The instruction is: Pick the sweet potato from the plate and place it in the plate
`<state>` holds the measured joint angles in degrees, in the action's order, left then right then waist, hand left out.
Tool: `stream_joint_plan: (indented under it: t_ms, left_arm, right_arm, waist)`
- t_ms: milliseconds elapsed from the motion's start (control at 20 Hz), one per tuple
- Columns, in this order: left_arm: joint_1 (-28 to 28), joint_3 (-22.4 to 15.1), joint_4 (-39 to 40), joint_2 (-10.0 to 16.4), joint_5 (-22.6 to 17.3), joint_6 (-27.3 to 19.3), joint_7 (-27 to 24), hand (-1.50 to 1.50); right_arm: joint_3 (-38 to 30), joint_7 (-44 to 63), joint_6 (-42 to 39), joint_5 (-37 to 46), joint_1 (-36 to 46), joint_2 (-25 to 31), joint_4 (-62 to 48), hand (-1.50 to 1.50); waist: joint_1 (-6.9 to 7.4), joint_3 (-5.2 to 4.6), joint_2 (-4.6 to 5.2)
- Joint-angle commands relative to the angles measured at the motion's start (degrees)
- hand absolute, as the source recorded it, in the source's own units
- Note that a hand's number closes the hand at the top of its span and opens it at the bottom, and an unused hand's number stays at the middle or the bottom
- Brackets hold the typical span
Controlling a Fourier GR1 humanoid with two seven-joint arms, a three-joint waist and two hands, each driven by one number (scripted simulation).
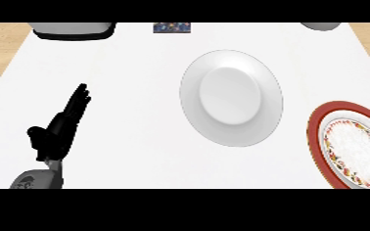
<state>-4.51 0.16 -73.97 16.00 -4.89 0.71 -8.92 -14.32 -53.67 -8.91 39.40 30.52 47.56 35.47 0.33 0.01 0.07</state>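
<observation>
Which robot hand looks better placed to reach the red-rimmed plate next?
Probably the right, though it is out of view. The red-rimmed plate sits at the view's right edge, while the left robot hand rests open at the far left, with the white plate between them.

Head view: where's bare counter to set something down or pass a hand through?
Widest bare patch: between the left hand and the white plate. A bare strip runs below that plate. Crowded: the narrow gap between it and the red-rimmed plate.
</observation>
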Motion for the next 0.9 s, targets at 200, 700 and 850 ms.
stream_joint_plan:
  t_ms: [200, 700, 850]
  left_arm:
    - [-0.16, 1.18, 0.06, 0.32, 0.07, 1.09, -0.03, 0.00]
    - [0.33, 0.95, -1.59, -1.77, 2.07, -0.18, 1.60, 0.00]
    - [3.22, 0.01, -6.33, -2.76, 2.74, -0.25, 2.56, 0.00]
  right_arm:
    - [-4.91, 3.98, -3.77, -8.32, 2.85, -1.88, 10.57, 1.50]
    - [-0.23, 22.69, -10.92, -12.10, 2.21, -10.52, 33.41, 1.50]
    - [0.94, 21.03, -10.50, -11.17, -1.41, -11.59, 35.25, 1.50]
  waist:
    - [-0.56, -0.07, -0.23]
    - [-0.60, -0.09, -0.27]
    - [-0.17, -0.02, -0.14]
